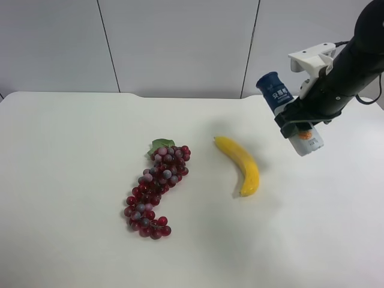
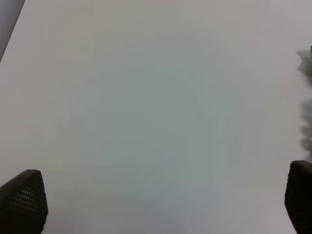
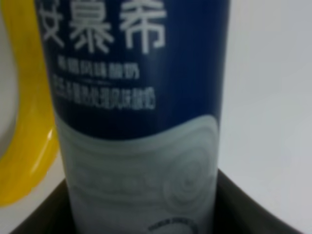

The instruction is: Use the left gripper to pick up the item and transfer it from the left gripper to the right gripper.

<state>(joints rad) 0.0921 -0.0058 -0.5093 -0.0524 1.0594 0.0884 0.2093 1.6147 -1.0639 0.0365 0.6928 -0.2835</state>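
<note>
The bottle (image 1: 275, 90), white with a dark blue cap and upper label and an orange picture near its base, hangs tilted in the air at the exterior high view's right, above the table. The right gripper (image 1: 297, 117), black with a white housing, is shut around its middle. In the right wrist view the bottle (image 3: 141, 122) fills the frame between the dark jaws. The left gripper (image 2: 161, 197) is open and empty over bare table; its fingertips (image 2: 22, 200) show at the frame's lower corners. The left arm is out of the exterior high view.
A yellow banana (image 1: 240, 163) lies near the middle of the white table (image 1: 60, 150), below and to the left of the held bottle; it also shows in the right wrist view (image 3: 27, 122). A red grape bunch (image 1: 156, 189) lies further left.
</note>
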